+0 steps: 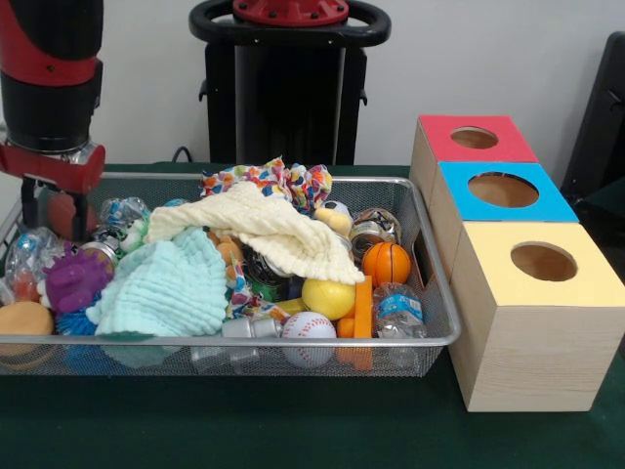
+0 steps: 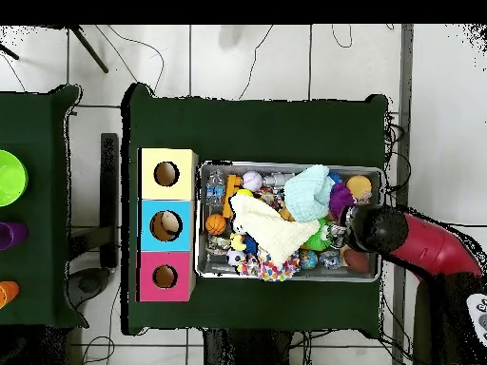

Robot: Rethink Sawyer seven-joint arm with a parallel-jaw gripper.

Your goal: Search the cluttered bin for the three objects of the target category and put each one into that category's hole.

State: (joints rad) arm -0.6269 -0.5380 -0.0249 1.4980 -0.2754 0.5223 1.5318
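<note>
1. While the red and black arm (image 1: 49, 88) reaches down over one end of the wire bin (image 1: 435, 293), its gripper (image 1: 54, 210) sits low among the clutter there; it is open, not clenched on anything.
2. Balls lie toward the bin's other end: a small basketball (image 1: 387, 263), a yellow ball (image 1: 328, 298) and a baseball (image 1: 309, 327) against the near wall.
3. Draped over the middle are a cream cloth (image 1: 269, 227) and a mint cloth (image 1: 171, 288), with a patterned cloth (image 1: 273, 181) behind them.
4. Near the gripper rest a purple spiky ball (image 1: 73, 280) and an orange ball (image 1: 24, 319).
5. Beside the bin stand three boxes in a row, each with a round hole on top: red box (image 1: 476, 139), blue box (image 1: 503, 191), yellow box (image 1: 542, 264).
6. Seen from overhead, the blue box's hole (image 2: 165, 225) has something pale inside.
</note>
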